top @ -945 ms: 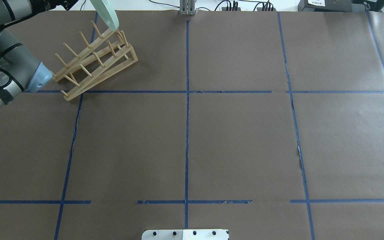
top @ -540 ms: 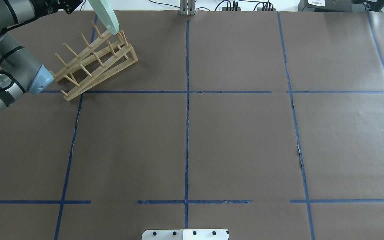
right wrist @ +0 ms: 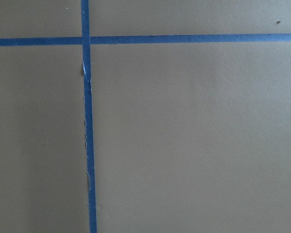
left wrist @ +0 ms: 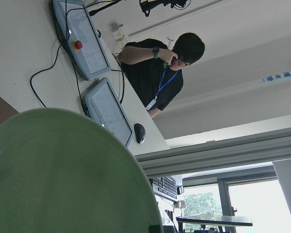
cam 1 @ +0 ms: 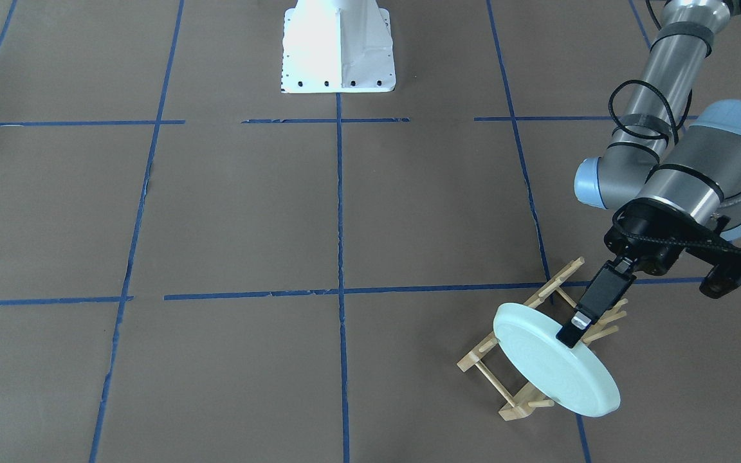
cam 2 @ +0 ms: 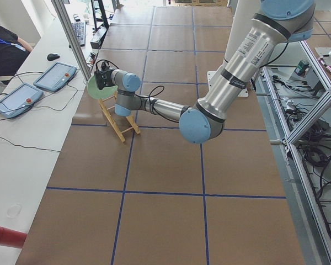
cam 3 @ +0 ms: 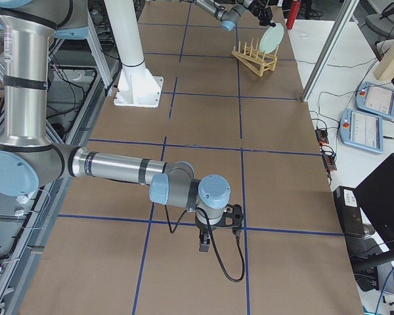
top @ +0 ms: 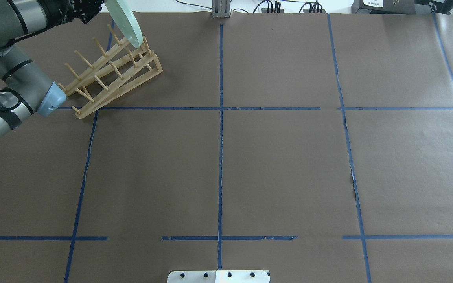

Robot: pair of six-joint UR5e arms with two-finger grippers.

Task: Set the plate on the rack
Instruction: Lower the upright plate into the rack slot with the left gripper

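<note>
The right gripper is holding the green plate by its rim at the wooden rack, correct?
No. It is the left gripper, not the right, that holds the plate by its rim at the rack. The exterior front-facing view shows this.

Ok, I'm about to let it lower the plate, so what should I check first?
1. Left gripper clamped on plate rim: ok.
2. Rack standing flat on table: ok.
3. Plate's lower edge in a rack slot: cannot tell.
4. Plate's tilt matching the slot: cannot tell.
5. Right arm well away: ok.
</note>
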